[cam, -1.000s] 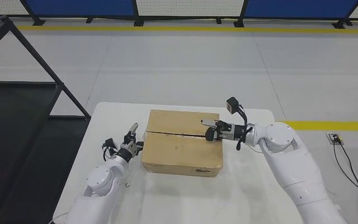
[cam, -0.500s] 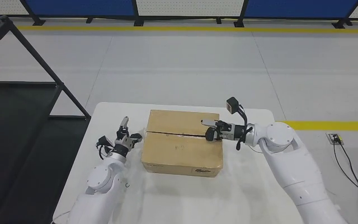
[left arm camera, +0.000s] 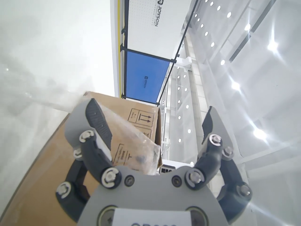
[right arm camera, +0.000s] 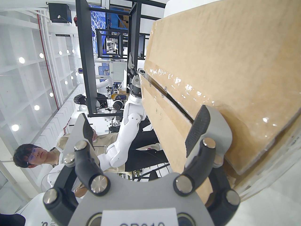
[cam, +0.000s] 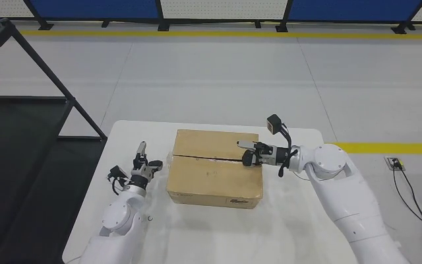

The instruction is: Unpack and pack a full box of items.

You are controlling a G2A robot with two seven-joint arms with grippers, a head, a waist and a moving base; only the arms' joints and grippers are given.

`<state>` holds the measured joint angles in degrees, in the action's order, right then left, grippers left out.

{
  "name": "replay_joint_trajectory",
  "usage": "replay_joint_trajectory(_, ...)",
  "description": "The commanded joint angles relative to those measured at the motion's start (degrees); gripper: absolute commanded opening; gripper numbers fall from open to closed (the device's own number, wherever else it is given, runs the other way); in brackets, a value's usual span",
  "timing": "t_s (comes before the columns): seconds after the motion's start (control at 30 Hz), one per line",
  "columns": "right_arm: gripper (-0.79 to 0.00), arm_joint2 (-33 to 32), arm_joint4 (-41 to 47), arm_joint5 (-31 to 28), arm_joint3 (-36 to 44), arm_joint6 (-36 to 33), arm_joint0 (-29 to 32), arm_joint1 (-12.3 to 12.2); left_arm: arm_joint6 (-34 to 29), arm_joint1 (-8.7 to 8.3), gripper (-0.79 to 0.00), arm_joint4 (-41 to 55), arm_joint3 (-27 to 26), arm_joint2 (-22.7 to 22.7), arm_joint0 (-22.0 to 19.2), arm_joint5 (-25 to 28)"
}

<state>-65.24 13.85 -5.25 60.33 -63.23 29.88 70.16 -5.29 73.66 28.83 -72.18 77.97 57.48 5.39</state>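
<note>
Movement over the last second is all on your left side: the left gripper (cam: 146,156), which was close against the left end of the cardboard box (cam: 214,173), has drawn back along the table (cam: 290,224) and now sits just beside that end, apart from it. Its fingers are spread wide with nothing between them. In the left wrist view a crumpled strip of clear tape (left arm camera: 141,142) hangs off the box's near corner, close to one finger; whether it sticks there I cannot tell. The right gripper (cam: 246,151) has not shifted: it rests at the right end of the centre seam (cam: 211,157), jaws likewise apart, one finger by the slit between the flaps, the other out in the air. The box stands mid-table, both top flaps down.

For you this reads as tape-clearing ahead of unpacking: the flaps are not yet lifted and nothing is out, so the task is barely begun.

As to writing: the box's end panel carries printed handling pictograms (left arm camera: 141,118), a pair of upright arrows among them. A small handwritten scrawl (right arm camera: 157,112) sits on one flap near the seam, too small to make out. The white perforated panel (left arm camera: 150,12) and the blue panel (left arm camera: 145,81) behind each bear a printed logo, which I leave unread.
</note>
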Motion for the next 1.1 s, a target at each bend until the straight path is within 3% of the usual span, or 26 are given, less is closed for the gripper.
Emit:
replay_joint_trajectory(0.0, 0.000, 0.00, 0.00, 0.00, 0.00, 0.00, 0.00, 0.00, -1.84, 0.11, 0.000, 0.57, 0.50, -0.49, -0.48, -1.72)
replay_joint_trajectory(0.27, 0.000, 0.00, 0.00, 0.00, 0.00, 0.00, 0.00, 0.00, -4.72, 0.85, 0.000, 4.01, 3.87, -1.82, -3.33, -3.84)
replay_joint_trajectory(0.7, 0.000, 0.00, 0.00, 0.00, 0.00, 0.00, 0.00, 0.00, -2.72, 1.34, 0.000, 0.92, 4.67, -2.61, -2.83, -2.49)
replay_joint_trajectory(0.9, 0.000, 0.00, 0.00, 0.00, 0.00, 0.00, 0.00, 0.00, 2.34, 0.19, 0.000, -12.45, -0.96, -0.43, 1.51, 0.59)
replay_joint_trajectory(1.07, 0.000, 0.00, 0.00, 0.00, 0.00, 0.00, 0.00, 0.00, 4.27, -1.44, 0.000, -28.19, -8.94, 2.87, 7.34, -1.92)
